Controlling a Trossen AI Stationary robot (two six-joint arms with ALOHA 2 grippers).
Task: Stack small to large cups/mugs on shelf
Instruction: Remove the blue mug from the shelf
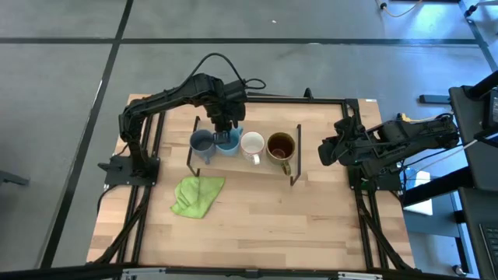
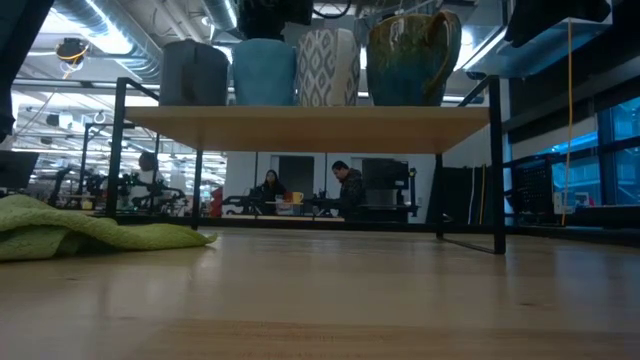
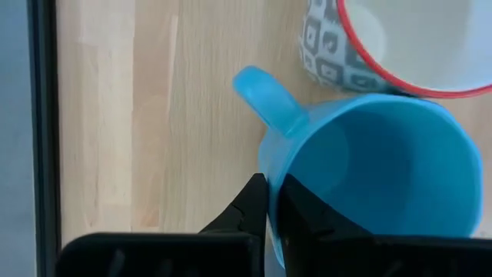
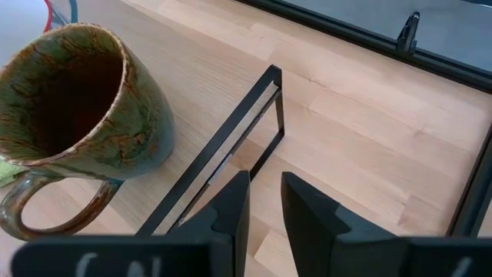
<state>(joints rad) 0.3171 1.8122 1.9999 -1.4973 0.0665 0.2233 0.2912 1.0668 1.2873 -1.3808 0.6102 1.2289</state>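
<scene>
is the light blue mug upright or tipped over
Upright. The light blue mug stands on the shelf with its mouth facing up, empty inside, in line beside the white mug.

Even overhead lighting; soft shadows under shelf (image 2: 300, 128); low view dim, backlit by ceiling strips; foreground tabletop (image 2: 320, 320) blurred.

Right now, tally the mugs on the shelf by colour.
Grey-blue mug: 1
Light blue mug: 1
White mug: 1
Brown mug: 1
Total: 4
</scene>
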